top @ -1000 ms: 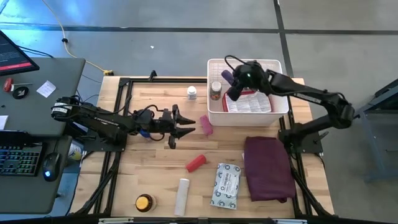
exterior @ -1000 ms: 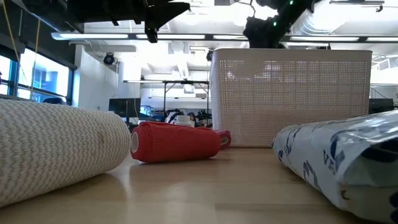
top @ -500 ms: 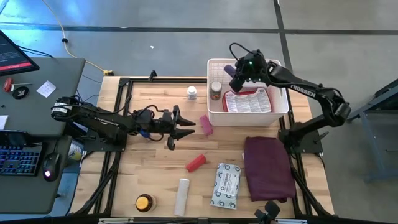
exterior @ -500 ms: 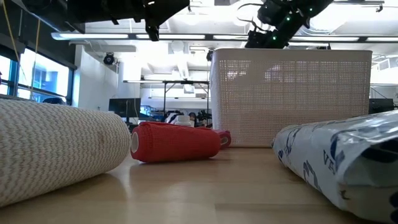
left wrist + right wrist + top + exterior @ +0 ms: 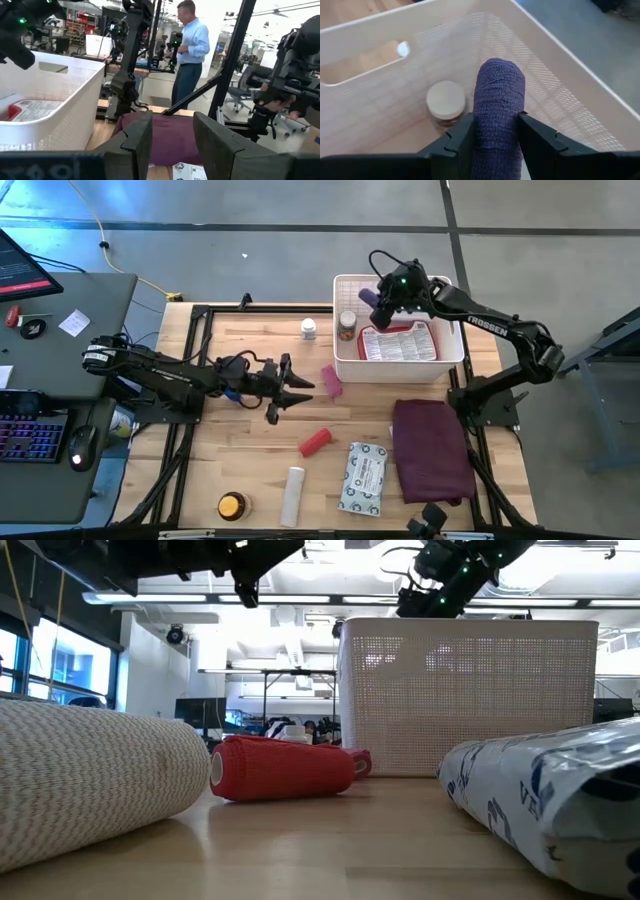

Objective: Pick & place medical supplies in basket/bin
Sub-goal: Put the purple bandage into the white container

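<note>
Now the right gripper [image 5: 492, 131] pinches the purple roll [image 5: 498, 107] over the far left corner of the white basket [image 5: 448, 358], near the small bottle [image 5: 446, 100] on its floor. I think it should lower the roll beside the bottle before the fingers open, so it does not bounce. The left gripper [image 5: 296, 385] waits above the table middle, its fingers apart and empty.

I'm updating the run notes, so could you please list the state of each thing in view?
Right gripper: shut on purple roll, above the basket.
Left gripper: fingers apart, empty, over the table.
Bottle: upright in basket.
Red roll: lying on table.
White roll: lying on table.
</note>
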Available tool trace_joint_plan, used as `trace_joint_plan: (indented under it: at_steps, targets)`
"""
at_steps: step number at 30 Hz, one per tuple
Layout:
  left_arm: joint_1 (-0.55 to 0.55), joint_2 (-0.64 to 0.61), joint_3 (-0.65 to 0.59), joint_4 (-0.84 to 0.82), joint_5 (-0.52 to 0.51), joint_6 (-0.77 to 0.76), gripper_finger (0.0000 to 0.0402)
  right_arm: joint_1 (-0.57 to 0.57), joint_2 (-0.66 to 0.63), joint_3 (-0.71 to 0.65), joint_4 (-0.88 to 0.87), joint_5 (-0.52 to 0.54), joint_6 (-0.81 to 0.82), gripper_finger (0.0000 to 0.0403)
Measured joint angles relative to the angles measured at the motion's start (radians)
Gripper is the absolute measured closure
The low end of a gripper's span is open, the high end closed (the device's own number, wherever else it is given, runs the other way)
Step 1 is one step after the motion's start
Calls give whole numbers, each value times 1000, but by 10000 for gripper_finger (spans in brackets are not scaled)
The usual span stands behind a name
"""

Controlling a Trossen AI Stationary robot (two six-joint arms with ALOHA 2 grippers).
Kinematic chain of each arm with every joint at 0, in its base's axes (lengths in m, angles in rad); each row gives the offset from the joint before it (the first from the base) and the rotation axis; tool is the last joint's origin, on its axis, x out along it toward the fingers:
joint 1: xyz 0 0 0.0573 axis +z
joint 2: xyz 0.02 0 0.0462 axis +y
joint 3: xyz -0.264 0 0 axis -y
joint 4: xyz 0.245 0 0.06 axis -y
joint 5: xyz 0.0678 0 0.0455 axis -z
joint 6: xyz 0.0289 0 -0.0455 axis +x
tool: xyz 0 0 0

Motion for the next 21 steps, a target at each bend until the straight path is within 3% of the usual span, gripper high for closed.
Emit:
trace_joint_plan:
  at_steps: [4, 11, 21]
  targets:
    - [0, 0, 0, 1, -14, 19, 225, 0, 0, 0, -1, -17, -12, 270]
    - [0, -28, 1, 43, -158, 53, 225, -23, 16, 0, 10, -16, -28, 270]
    - [0, -41, 1, 28, -158, 10, 225, -53, 104, 0, 18, -14, -51, 270]
